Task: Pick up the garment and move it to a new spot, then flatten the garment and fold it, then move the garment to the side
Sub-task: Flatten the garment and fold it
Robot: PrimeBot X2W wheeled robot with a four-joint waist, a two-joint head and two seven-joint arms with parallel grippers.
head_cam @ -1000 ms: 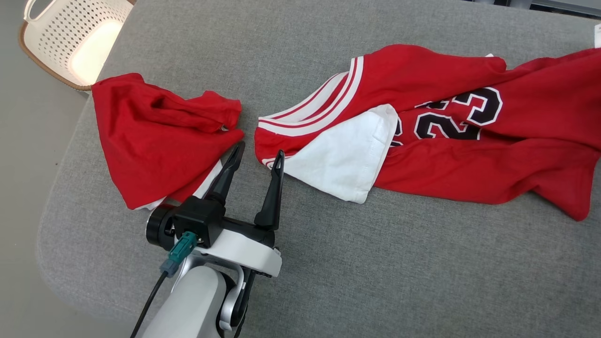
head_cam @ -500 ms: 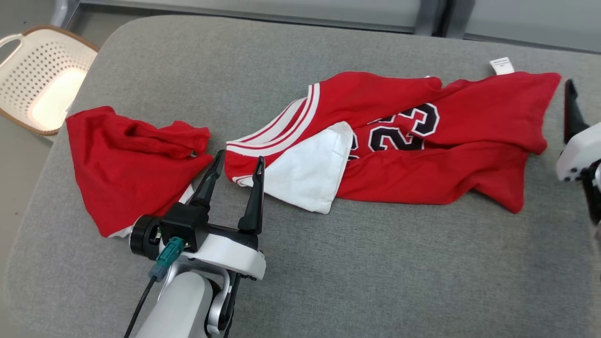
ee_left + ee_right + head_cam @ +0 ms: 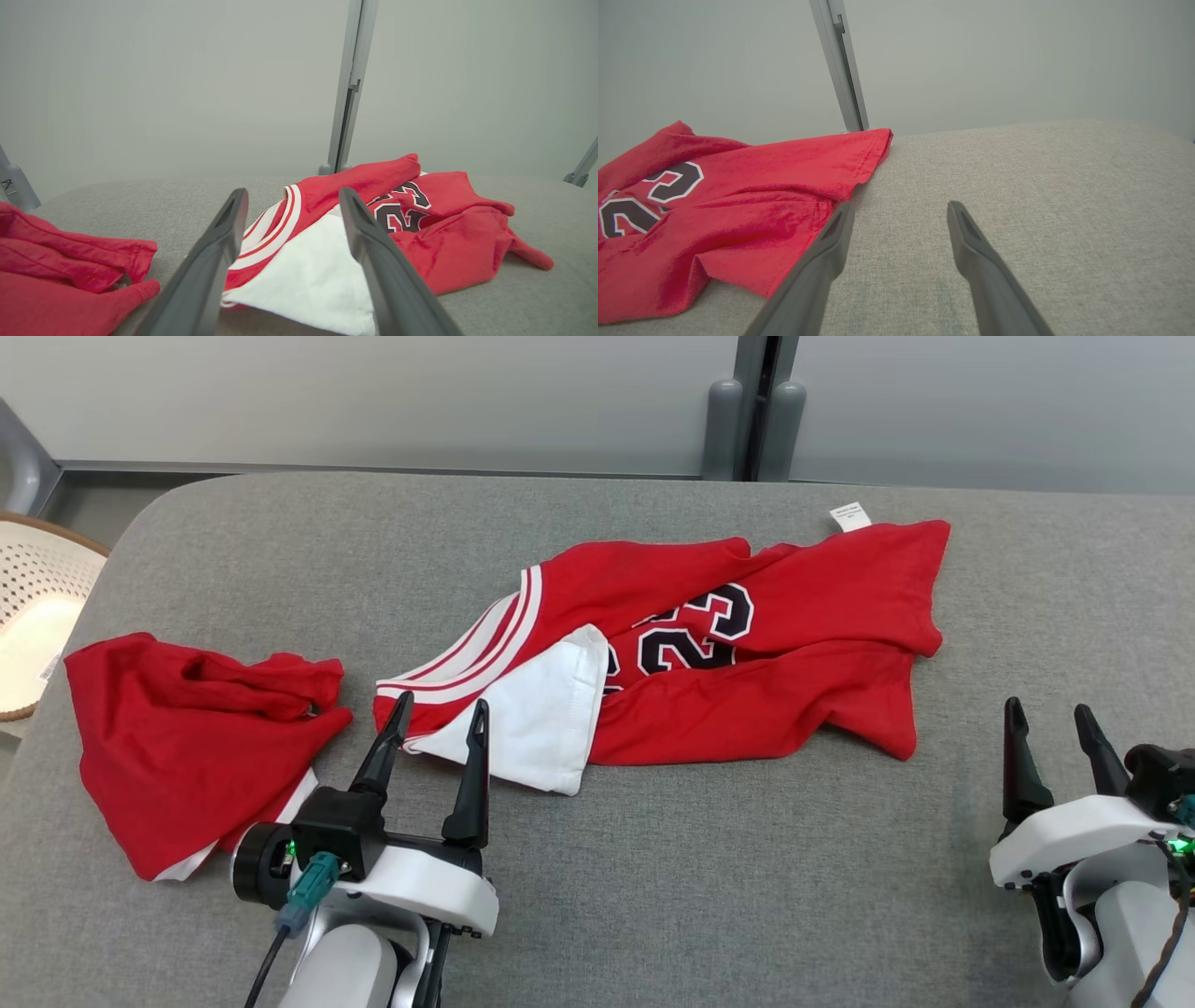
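1. Crumpled at the middle of the pad (image 3: 653,896): jersey (image 3: 747,653), "23" up, white lining folded out at its left end, tag at its far right corner.
2. At near left: left gripper (image 3: 442,700), fingers apart, empty, tips over the jersey's left end; contact unclear.
3. At near right: right gripper (image 3: 1047,706), fingers apart, empty, clear of the jersey's right hem.
4. Bunched at left, apart from the jersey: red cloth (image 3: 177,747).
5. Far left, off the pad: basket (image 3: 37,616).
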